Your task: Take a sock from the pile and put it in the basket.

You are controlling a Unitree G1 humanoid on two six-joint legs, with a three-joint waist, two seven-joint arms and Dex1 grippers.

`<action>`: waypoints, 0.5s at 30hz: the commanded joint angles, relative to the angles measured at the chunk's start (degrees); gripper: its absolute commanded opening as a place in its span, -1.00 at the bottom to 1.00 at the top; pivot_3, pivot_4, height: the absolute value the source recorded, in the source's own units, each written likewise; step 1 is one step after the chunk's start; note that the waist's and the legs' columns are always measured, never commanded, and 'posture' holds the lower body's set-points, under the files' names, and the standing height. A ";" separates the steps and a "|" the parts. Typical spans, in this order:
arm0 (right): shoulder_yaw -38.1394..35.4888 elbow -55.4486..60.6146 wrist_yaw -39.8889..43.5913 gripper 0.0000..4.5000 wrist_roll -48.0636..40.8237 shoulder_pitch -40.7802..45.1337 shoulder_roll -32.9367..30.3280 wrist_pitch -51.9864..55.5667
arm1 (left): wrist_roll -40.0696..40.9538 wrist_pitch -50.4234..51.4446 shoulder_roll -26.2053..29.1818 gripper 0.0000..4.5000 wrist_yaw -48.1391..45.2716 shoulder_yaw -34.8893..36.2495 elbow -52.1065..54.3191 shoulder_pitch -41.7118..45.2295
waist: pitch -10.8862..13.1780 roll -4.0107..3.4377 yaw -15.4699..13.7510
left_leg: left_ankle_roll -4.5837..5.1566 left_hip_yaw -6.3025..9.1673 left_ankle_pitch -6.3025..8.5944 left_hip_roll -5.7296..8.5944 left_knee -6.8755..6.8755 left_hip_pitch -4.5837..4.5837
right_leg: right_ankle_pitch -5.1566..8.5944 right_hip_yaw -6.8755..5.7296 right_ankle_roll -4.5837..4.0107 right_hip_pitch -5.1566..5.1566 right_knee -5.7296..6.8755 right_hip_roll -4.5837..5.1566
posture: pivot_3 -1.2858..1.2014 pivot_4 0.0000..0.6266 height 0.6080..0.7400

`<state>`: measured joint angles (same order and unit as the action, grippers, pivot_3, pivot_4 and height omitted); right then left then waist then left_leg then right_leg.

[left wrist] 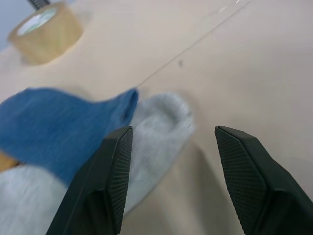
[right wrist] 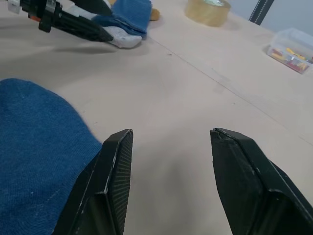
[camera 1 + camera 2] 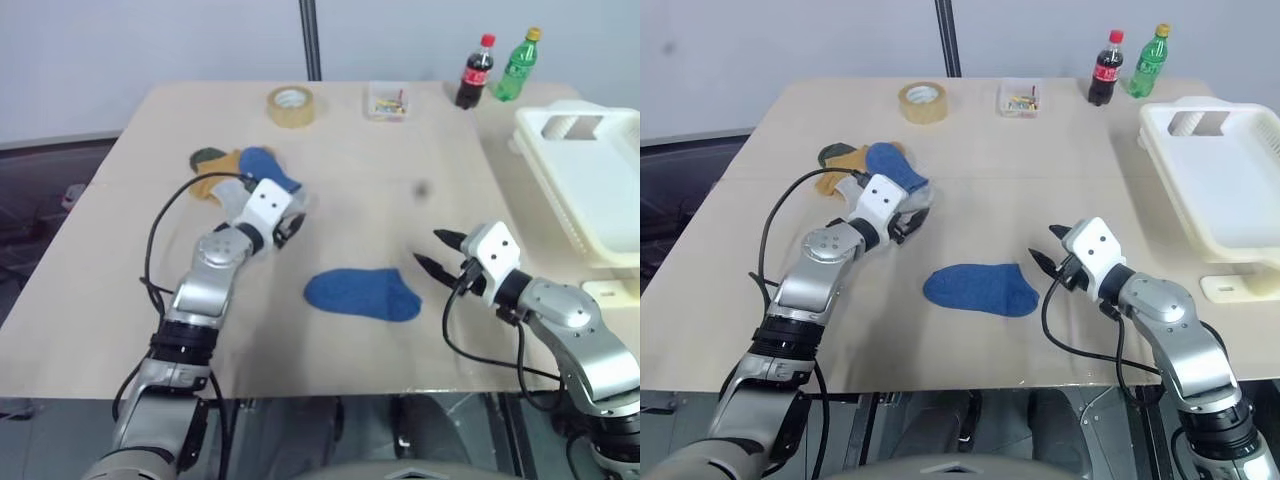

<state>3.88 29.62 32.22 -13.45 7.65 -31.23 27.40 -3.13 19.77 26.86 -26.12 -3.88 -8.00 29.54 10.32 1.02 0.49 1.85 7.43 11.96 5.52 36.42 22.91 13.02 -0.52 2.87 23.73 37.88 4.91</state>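
- The pile (image 3: 868,168) of socks lies on the bench (image 3: 1060,180) toward its far left, with a blue sock on top, a light grey one at the near edge, and mustard and dark ones behind.
- The left pincer (image 3: 908,222) sits at the near right edge of the pile. Its fingers (image 1: 115,171) are spread; the light grey sock (image 1: 156,132) lies under and just beyond one finger. No sock is pinched between them.
- A single blue sock (image 3: 978,288) lies flat on the bench, apart from the pile, between the two arms.
- The right pincer (image 3: 1052,252) stands just right of that single blue sock, fingers spread and holding nothing; the sock lies beside one finger (image 2: 113,181).
- The basket (image 3: 1230,190) rests at the right edge of the bench, well apart from both pincers.
- A tape roll (image 3: 923,102), a small clear box (image 3: 1020,99) and two bottles (image 3: 1125,65) stand along the far edge.
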 commanded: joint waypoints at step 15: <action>-1.10 2.12 0.81 0.16 -0.20 0.58 -0.37 -0.25 | -1.62 -1.44 -2.45 -0.03 7.94 2.10 -8.26 5.79 | 0.00 0.00 -0.01 | -0.01 -0.03 0.00 0.03 0.00 0.00 | 0.00 0.00 0.00 0.00 -0.01 -0.02 | 0.03 -0.52 1.00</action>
<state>3.87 29.57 33.16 -13.44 7.72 -31.29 27.41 -4.36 20.11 24.48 -19.20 -2.33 -16.57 33.84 10.31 1.02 0.48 1.84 7.41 11.96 5.54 36.42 22.91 13.02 -0.52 2.88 23.73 37.87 4.90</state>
